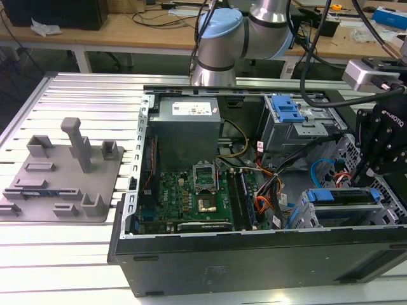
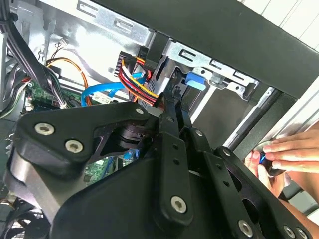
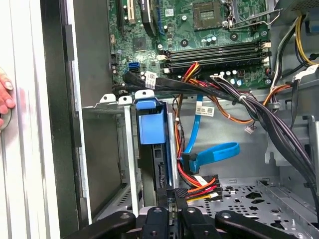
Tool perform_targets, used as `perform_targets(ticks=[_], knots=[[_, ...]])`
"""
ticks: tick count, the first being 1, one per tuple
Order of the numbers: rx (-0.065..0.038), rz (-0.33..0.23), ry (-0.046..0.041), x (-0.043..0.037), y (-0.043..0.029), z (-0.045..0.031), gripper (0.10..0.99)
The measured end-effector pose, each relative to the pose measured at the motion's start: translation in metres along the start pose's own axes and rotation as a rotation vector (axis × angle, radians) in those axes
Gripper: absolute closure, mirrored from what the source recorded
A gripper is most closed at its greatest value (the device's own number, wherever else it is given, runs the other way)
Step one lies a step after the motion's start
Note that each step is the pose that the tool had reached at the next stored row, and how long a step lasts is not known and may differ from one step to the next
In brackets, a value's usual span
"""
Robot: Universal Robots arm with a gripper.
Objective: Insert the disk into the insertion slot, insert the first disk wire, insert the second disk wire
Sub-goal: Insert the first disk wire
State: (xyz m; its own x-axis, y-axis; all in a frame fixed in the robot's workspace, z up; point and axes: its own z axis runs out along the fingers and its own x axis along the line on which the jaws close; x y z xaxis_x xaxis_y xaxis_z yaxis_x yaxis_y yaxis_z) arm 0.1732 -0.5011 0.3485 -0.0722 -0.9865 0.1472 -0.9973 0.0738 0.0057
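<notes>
Exterior view, from its left: grey fixture block point(image 1: 63, 175) on the slatted table, well apart from the work. Open computer case point(image 1: 254, 257) lies on its side, circuit board point(image 1: 191, 190) in the middle. At the exterior view's right, the disk point(image 1: 343, 195) sits inside the slot point(image 1: 304, 216), its blue frame level with the bay's rim. Judged: first step done.

First wrist view: a person's hand point(image 3: 5, 102) rests on the table rail outside the case wall, away from the bay. The disk is square in its bay, blue tab facing the camera. The gripper point(image 3: 172, 201) is at the disk's connector end, fingers drawn narrow. The black plug point(image 3: 175, 193) of the coloured wires point(image 3: 202, 186) sits at the tips and looks pinched between them. The blue ribbon cable point(image 3: 212, 153) loops loose just beside the disk, its end not plugged in.

Judged: first wire is the step in hand; the second wire is untouched. This step calls for the plug to be square to the disk's socket and pushed straight, with the loose blue cable kept out of the way.
</notes>
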Motion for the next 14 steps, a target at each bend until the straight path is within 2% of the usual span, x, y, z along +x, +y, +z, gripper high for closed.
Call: perform_targets(ticks=[14], knots=[[0.000,-0.002,0.0000,0.0034,0.0008,0.0015,0.922]])
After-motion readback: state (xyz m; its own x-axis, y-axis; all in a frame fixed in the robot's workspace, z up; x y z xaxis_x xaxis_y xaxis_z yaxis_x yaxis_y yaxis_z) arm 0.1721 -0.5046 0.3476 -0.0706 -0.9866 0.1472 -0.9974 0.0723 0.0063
